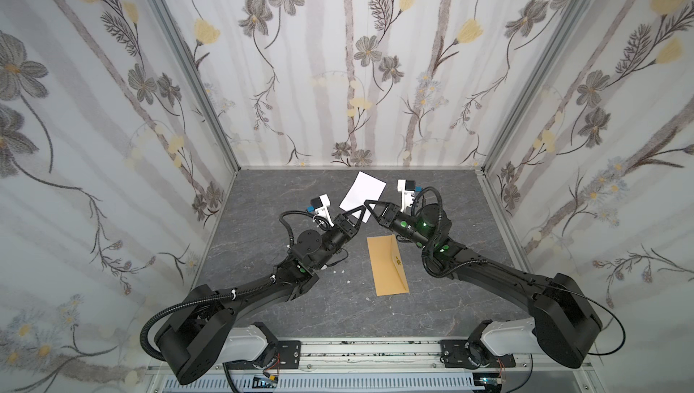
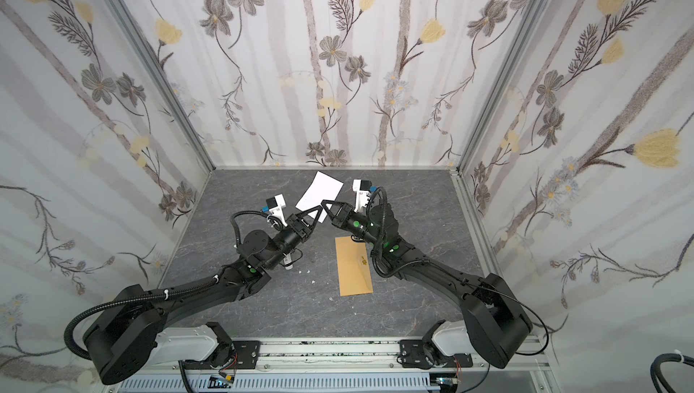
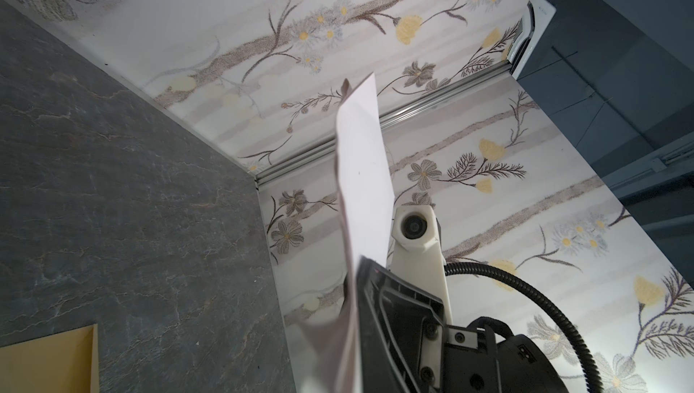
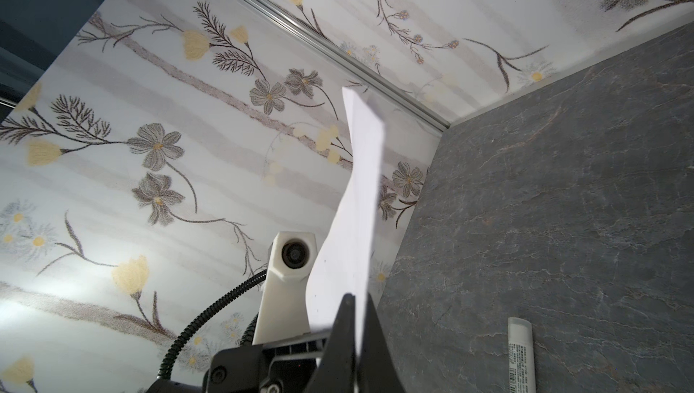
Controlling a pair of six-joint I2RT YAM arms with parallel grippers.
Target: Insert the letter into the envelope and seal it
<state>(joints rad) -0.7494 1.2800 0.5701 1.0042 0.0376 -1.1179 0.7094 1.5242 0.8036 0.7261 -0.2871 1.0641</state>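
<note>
Our left gripper [image 1: 362, 210] clenches the letter [image 1: 362, 192] beyond the envelope [image 1: 386, 267]; the right gripper [image 1: 368, 204] grips it too. Inserting, sealing remain.

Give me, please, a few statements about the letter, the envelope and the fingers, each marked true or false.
1. The white rectangular paper letter is up in the air. True.
2. The left fingers are shut on the letter. True.
3. The long kraft-brown paper envelope is lifted too. False: it lies flat on the grey marbled table.
4. The letter sits inside the envelope. False: it is wholly outside it.
5. A small white cylindrical tube lies on the table. True.
</note>
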